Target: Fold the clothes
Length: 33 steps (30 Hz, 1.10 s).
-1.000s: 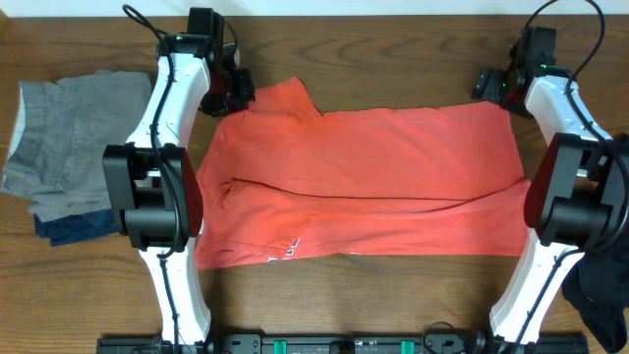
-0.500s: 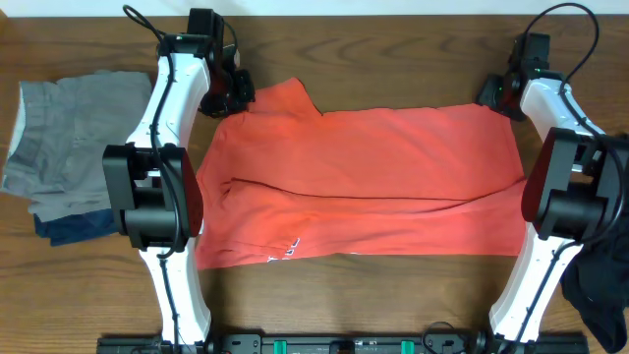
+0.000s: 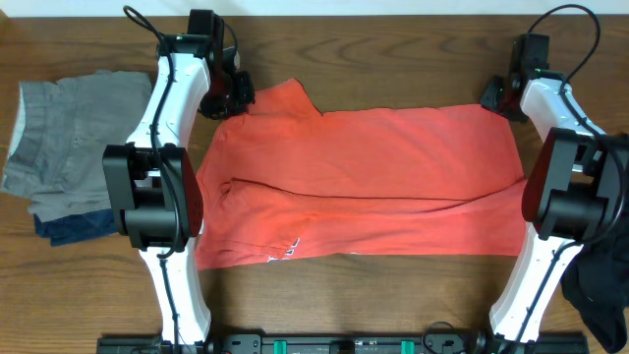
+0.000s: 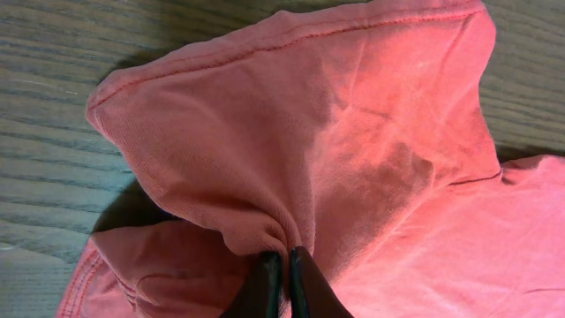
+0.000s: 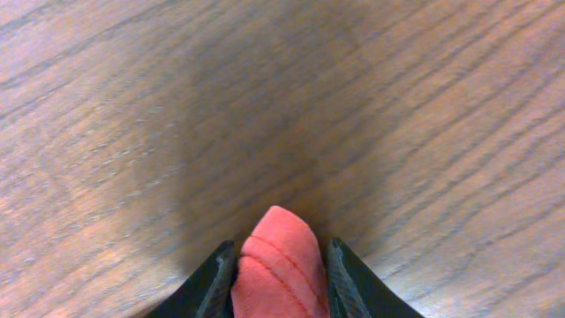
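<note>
A coral-red T-shirt (image 3: 373,177) lies folded across the middle of the table, with a bit of white print (image 3: 285,253) showing at its front edge. My left gripper (image 3: 236,95) is at the shirt's far left corner. In the left wrist view its fingers (image 4: 285,269) are pinched shut on a puckered fold of the red cloth (image 4: 353,132). My right gripper (image 3: 494,98) is at the far right corner. In the right wrist view a stitched hem fold (image 5: 279,237) sits between the part-open jaws, not yet gripped. A black garment (image 3: 601,290) lies at the right front.
A grey garment (image 3: 74,143) lies at the left of the table on top of a dark blue one (image 3: 69,228). Both arm bases stand at the front edge. Bare wood (image 5: 265,88) lies beyond the shirt's far edge.
My right gripper has shifted slightly onto the shirt's far right corner and its jaws are closing on the hem. The left gripper and the shirt have not moved.
</note>
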Available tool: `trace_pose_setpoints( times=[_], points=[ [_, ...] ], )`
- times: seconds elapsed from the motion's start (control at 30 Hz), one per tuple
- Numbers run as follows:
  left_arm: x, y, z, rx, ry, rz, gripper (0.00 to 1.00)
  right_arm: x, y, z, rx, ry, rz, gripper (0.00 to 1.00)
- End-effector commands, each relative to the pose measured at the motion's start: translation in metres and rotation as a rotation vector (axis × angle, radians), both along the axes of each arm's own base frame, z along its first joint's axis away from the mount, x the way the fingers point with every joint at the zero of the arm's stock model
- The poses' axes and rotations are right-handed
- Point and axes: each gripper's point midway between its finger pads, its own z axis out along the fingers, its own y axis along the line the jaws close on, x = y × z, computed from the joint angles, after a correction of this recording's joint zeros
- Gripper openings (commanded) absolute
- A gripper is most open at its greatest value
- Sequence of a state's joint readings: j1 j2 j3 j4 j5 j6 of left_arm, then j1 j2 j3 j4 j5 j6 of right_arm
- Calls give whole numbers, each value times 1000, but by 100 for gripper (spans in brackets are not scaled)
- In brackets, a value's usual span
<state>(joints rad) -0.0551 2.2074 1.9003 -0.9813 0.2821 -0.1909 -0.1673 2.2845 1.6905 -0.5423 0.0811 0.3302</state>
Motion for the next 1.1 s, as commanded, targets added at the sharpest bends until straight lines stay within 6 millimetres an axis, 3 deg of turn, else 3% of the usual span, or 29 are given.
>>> trace_pose_setpoints(
  times=[0.0,0.17,0.33,0.53,0.7,0.87,1.07],
  points=[
    [0,1,8,-4,-11,15,6,-1,-9,-7,-14,14,-33,35],
    [0,1,8,-4,-11,15,6,0,-10,-6,-14,10,-33,34],
    [0,2,8,2,-12,16,6,0,-10,-6,-14,9,-34,14],
    [-1,2,8,2,-7,16,6,-4,-13,-4,-29,25,-42,11],
    [-4,3,7,3,8,18,6,-19,-27,9,-81,94,-76,2],
    [-14,12,10,1,45,36,6,-34,-41,27,-118,170,-106,1],
    [-24,16,38,-67,31,42,6,-51,-45,53,-99,231,-117,1]
  ],
)
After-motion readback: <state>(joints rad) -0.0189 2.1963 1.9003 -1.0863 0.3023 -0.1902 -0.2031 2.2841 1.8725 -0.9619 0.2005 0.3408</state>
